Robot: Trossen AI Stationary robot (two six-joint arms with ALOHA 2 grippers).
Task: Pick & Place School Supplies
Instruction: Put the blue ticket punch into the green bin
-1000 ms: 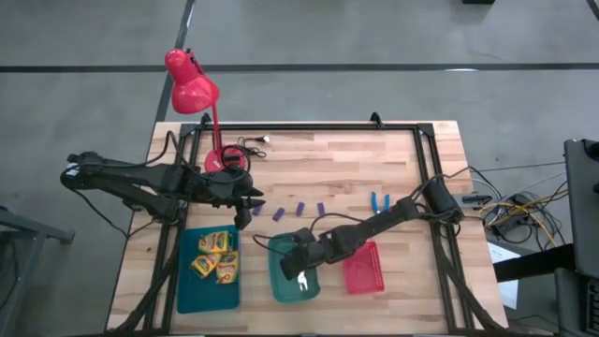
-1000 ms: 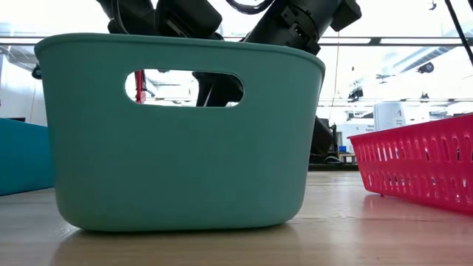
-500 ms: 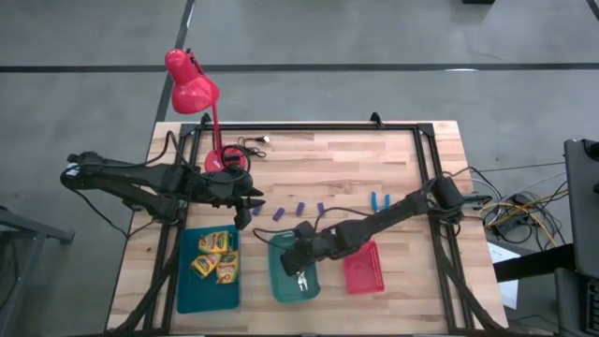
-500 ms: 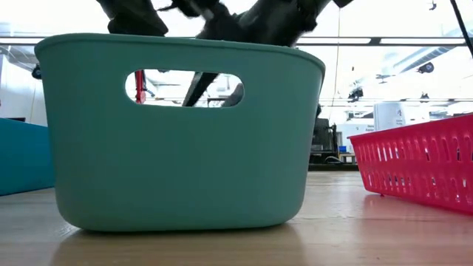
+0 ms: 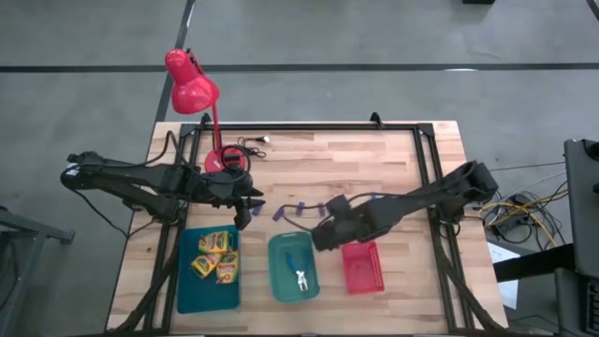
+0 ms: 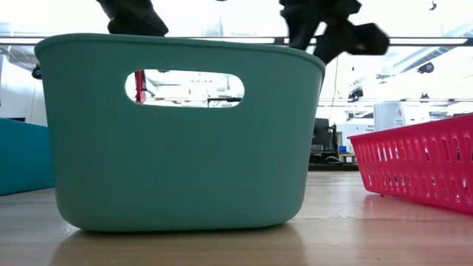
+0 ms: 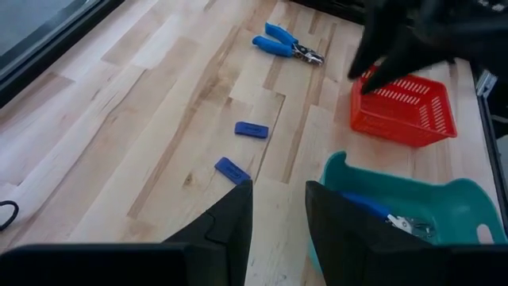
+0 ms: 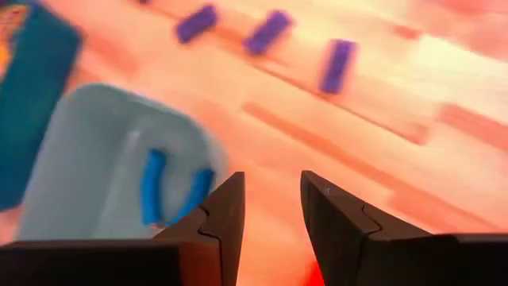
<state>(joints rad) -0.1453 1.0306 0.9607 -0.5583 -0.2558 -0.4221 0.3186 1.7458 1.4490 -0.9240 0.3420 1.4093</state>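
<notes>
Jaws on both grippers stand parted and hold nothing — the right gripper (image 5: 323, 231) hovers over the table (image 5: 393, 159) between the green tray (image 5: 278, 281) and red tray (image 5: 363, 273), the left gripper (image 5: 251, 208) beyond the teal tray (image 5: 183, 290). Three crayon boxes (image 5: 213, 257) lie in the teal tray; one pair of blue-handled pliers (image 5: 299, 273) lies in the green tray, the other pair (image 7: 284, 44) on the wood. Purple blocks (image 5: 299, 206) lie in a row between the grippers.

Bright, even light; blurred right-wrist view
</notes>
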